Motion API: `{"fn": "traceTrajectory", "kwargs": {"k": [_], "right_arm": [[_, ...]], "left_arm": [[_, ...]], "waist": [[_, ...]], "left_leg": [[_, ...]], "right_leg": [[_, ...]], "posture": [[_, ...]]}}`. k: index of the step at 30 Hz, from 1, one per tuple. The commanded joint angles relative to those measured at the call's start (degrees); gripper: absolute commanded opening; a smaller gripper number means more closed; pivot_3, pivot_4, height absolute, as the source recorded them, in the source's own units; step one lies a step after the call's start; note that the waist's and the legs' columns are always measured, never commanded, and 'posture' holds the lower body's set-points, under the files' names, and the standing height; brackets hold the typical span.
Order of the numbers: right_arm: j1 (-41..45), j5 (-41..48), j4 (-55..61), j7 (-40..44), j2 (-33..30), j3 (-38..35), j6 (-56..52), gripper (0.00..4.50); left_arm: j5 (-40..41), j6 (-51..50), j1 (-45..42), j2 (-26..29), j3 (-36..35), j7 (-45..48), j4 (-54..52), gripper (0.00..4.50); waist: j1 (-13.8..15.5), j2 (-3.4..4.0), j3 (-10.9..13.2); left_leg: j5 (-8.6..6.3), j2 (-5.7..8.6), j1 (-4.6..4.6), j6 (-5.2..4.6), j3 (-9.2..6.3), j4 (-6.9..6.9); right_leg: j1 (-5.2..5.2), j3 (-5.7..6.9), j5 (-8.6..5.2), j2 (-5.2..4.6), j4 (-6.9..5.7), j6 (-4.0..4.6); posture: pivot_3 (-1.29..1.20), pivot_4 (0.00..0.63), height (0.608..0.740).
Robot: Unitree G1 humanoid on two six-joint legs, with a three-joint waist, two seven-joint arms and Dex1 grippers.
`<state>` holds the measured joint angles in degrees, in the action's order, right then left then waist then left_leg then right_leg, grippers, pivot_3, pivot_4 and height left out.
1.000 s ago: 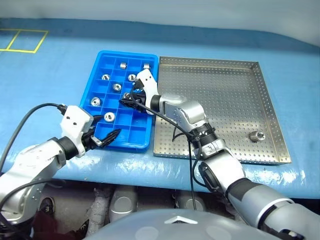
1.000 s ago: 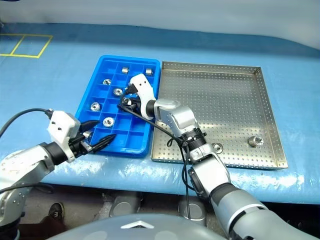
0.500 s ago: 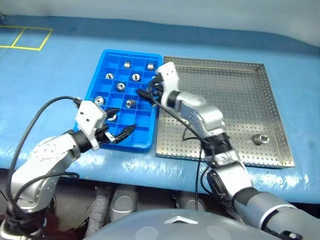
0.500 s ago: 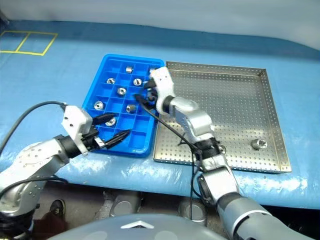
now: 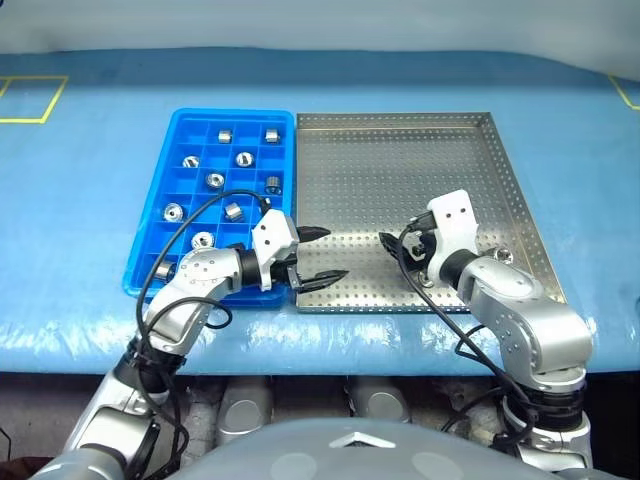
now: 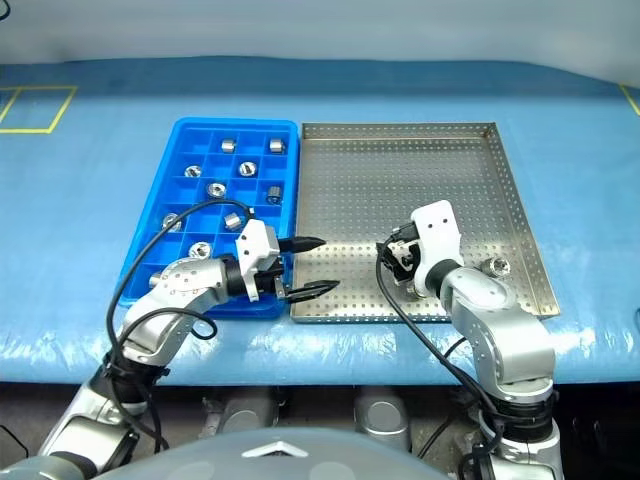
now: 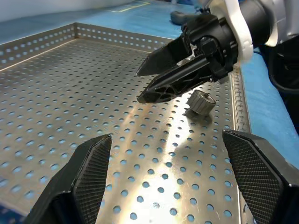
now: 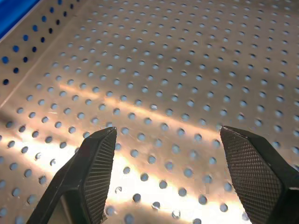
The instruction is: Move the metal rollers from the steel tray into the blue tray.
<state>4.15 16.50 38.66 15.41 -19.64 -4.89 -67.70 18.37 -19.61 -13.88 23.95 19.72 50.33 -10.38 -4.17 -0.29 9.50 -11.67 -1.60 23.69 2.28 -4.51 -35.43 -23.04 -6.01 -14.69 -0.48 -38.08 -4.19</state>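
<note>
Steel tray (image 5: 400, 150) nearly cleared, two metal rollers (image 5: 503, 257) left lower right; right gripper (image 5: 398, 247) spread, empty, nearby for pickup; left gripper (image 5: 318, 256) spread beside partly filled blue tray (image 5: 140, 235).

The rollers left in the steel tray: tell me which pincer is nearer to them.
Right. The right pincer hangs open over the steel tray, just beside the last two rollers near the front right corner. The left pincer, also open, sits at the tray's left edge, farther off.
</note>
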Motion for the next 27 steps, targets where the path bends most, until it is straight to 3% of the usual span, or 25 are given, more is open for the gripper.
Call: {"fn": "traceTrajectory", "kwargs": {"k": [1, 16, 19, 23, 27], "right_arm": [[-2.5, 1.3, 3.4, -0.8, 0.7, -2.4, -2.2, 3.71], [-6.4, 1.4, 0.9, -3.8, 3.4, -3.4, -4.9, 3.71], [-6.1, 1.6, -0.3, -3.7, 4.0, -3.7, -5.2, 3.1], [-5.1, 2.1, -1.1, -3.4, 4.4, -4.0, -5.5, 1.8], [-4.4, 2.1, -1.1, -3.4, 3.6, -3.5, -5.9, 1.74]], "left_arm": [[-3.0, 3.5, -2.8, -1.0, 2.7, 2.4, 2.9, 4.13], [-6.9, 5.7, -6.8, -6.5, 6.1, 4.4, 5.7, 4.13], [-6.9, 5.5, -7.0, -7.2, 5.7, 4.4, 5.4, 4.13], [-7.4, 5.6, -7.1, -7.4, 5.5, 4.1, 5.5, 4.13], [-7.4, 5.5, -7.1, -7.5, 5.2, 3.9, 5.4, 4.13]], "waist": [[-0.5, -0.01, 0.0], [-2.8, 0.02, 0.0], [-2.8, 0.01, 0.0], [-2.8, 0.01, -0.1], [-2.8, 0.01, -0.1]], "left_leg": [[0.0, 0.0, -0.01, 0.0, -0.02, -0.03], [-0.01, 0.02, -0.03, -0.02, 0.0, -0.24], [-0.01, 0.01, -0.04, -0.02, -0.02, -0.24], [-0.01, 0.02, -0.04, -0.02, -0.02, -0.24], [-0.01, 0.02, -0.05, -0.02, -0.02, -0.25]], "right_leg": [[0.04, 0.0, 0.0, 0.01, 0.0, -0.01], [0.16, -0.09, 0.09, 0.03, 0.01, -0.18], [0.17, -0.08, 0.09, 0.04, 0.01, -0.18], [0.19, -0.08, 0.09, 0.04, 0.02, -0.18], [0.2, -0.09, 0.09, 0.04, 0.03, -0.19]], "posture": [[-0.12, 0.15, 0.74], [-0.14, 0.15, 0.74], [-0.14, 0.15, 0.74], [-0.14, 0.15, 0.74], [-0.11, 0.15, 0.74]]}}
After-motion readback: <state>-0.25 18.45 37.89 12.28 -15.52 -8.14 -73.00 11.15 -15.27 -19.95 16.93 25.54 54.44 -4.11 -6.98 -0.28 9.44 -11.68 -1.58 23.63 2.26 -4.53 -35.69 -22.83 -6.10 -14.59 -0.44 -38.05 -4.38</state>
